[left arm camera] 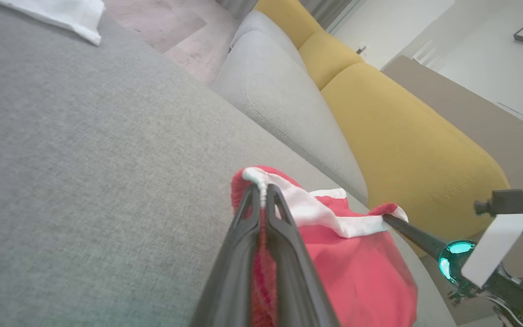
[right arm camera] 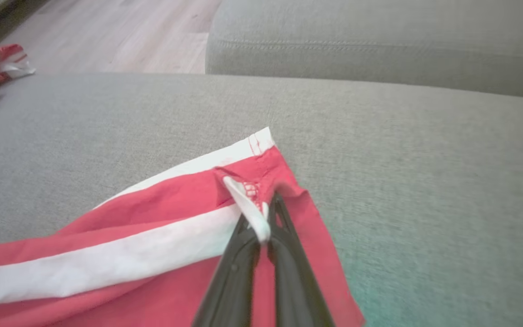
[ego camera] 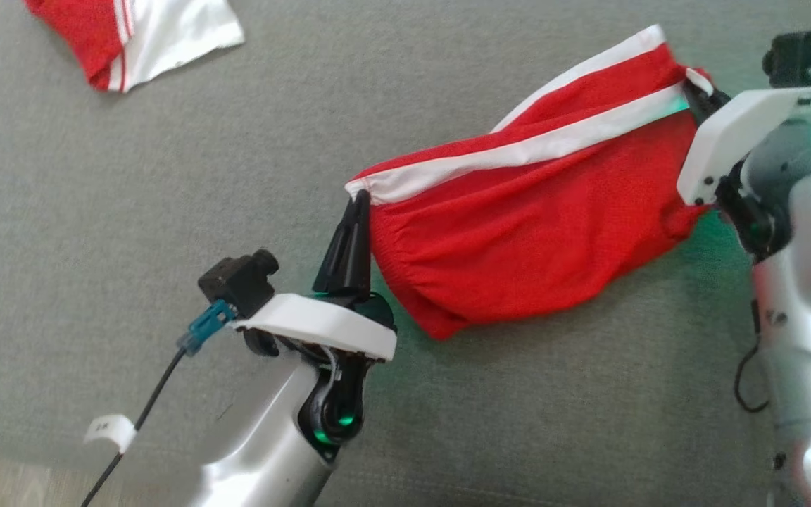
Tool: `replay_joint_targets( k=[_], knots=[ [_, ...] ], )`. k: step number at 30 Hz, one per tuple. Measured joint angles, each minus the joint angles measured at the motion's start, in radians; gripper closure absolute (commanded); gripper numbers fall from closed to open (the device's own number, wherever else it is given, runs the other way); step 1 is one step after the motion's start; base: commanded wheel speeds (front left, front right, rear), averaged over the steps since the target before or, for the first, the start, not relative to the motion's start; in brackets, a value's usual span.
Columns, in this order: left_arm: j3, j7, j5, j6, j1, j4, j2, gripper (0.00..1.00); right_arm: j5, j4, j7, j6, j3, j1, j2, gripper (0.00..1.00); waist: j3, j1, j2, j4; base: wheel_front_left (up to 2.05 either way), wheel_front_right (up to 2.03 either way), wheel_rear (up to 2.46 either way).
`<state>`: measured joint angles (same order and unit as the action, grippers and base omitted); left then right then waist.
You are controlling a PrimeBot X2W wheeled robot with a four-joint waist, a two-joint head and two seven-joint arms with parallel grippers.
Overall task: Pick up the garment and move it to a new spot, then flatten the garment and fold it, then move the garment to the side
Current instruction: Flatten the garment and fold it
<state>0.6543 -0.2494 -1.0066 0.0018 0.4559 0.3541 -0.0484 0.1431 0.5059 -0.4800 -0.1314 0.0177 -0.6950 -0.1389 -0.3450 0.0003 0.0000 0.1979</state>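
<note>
Over the grey sofa seat (ego camera: 131, 232), the red shorts (ego camera: 532, 232) are stretched between the left end effector (ego camera: 361, 201), clamped on one white-trimmed corner, and the right end effector (ego camera: 695, 90), clamped on the opposite corner, likely so the cloth spreads flat when lowered. Bare cushion lies open all around, and a second garment (ego camera: 145, 35) sits well apart near the seat's far edge.
</note>
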Motion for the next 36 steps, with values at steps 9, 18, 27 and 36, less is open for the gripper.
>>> replay_joint_targets(
  k=[9, 18, 27, 36],
  knots=[
    [0.059, 0.000, -0.064, 0.061, 0.024, 0.009, 0.002, 0.52, -0.043, 0.164, 0.097, 0.000, -0.014, -0.126, -0.011, 0.00, -0.038, -0.0001, 0.0000, 0.040, 0.00, 0.00, 0.00],
    [0.048, 0.000, 0.000, 0.087, 0.024, 0.012, 0.002, 0.00, -0.025, 0.273, 0.230, 0.000, -0.029, -0.175, -0.013, 0.00, -0.010, -0.0003, 0.0000, 0.027, 0.00, 0.00, 0.00],
    [-0.075, 0.000, 0.263, 0.088, -0.097, -0.048, -0.012, 0.00, 0.025, 0.318, 0.302, 0.000, -0.093, -0.148, -0.072, 0.00, 0.063, -0.0004, 0.0000, 0.016, 0.00, 0.00, 0.00],
    [-0.156, -0.004, 0.391, 0.129, -0.237, -0.185, -0.089, 0.00, 0.075, 0.391, 0.265, 0.000, -0.110, -0.045, -0.132, 0.00, 0.107, -0.0004, 0.0000, 0.064, 0.00, 0.00, 0.00]
  ],
)
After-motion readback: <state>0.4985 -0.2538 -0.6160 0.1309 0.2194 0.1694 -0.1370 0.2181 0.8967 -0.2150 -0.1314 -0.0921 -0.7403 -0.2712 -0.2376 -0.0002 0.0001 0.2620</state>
